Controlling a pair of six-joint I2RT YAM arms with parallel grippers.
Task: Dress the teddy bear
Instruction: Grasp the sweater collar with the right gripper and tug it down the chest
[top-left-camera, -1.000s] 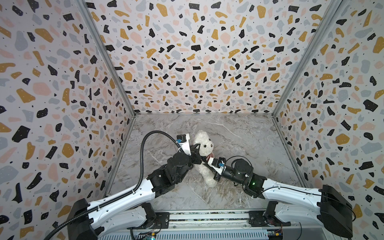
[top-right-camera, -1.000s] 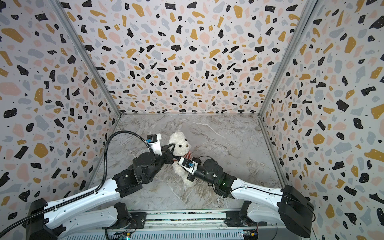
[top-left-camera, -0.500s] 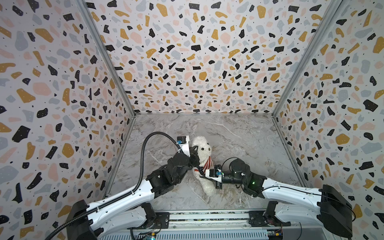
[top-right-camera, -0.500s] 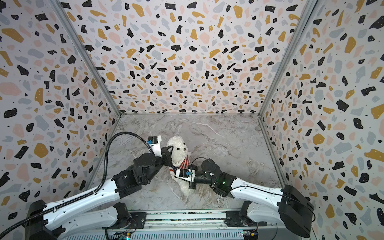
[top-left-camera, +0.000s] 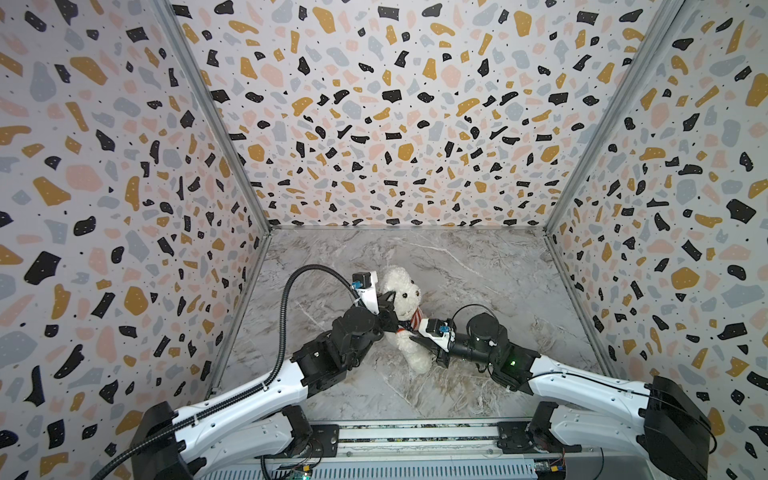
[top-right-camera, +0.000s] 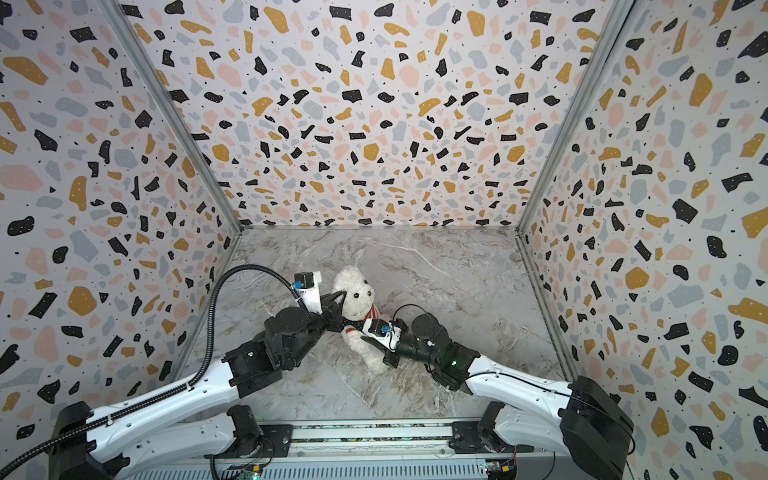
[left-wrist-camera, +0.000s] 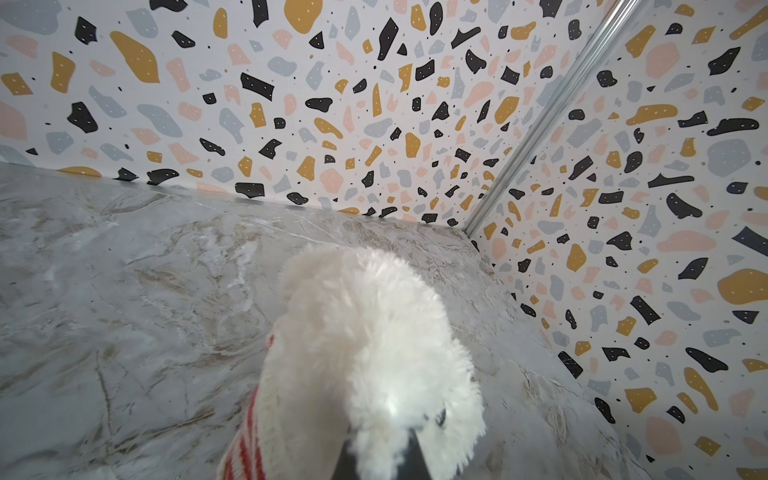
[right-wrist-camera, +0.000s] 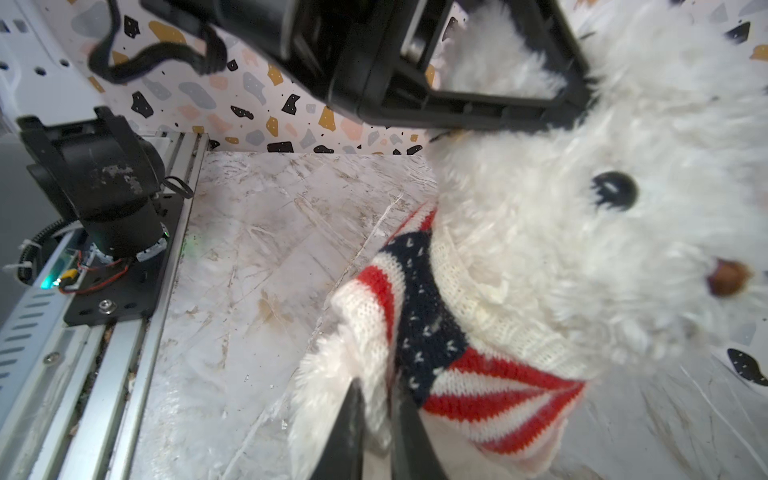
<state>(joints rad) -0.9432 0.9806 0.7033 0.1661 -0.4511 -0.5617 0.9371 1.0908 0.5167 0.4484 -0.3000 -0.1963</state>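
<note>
While the right claw sits at the teddy bear's side, its dark fingers stand a sliver apart with sleeve knit and paw fur between them. Can't tell if that is a pinch or a release. Across from it the left claw is pressed together at the side of the head, tip buried in fur by the ear. It reads as a pinch on the plush that keeps it propped up.

The bear is roughly upright between the two claws, left of centre on the marble tabletop, face toward the right arm.

Progress, my read:
- The stars-and-stripes sweater is over the head, with the cream collar round the neck.
- One arm looks through its sleeve, with fur showing past the cuff.
- In both top views the knit is only a band under the chin and the belly below is bare fur, so the hem is bunched high.
- Left to do: pull the hem down over the body and confirm the other arm.

Hard to see:
- The far arm and the sweater's back are hidden by the head and the claws.
- The left claw's contact point is lost in the fur.
- The left wrist view is mostly wall and tabletop, with the plush at the bottom and a strip of red stripes at its edge.
- The legs are partly behind the right claw.
</note>
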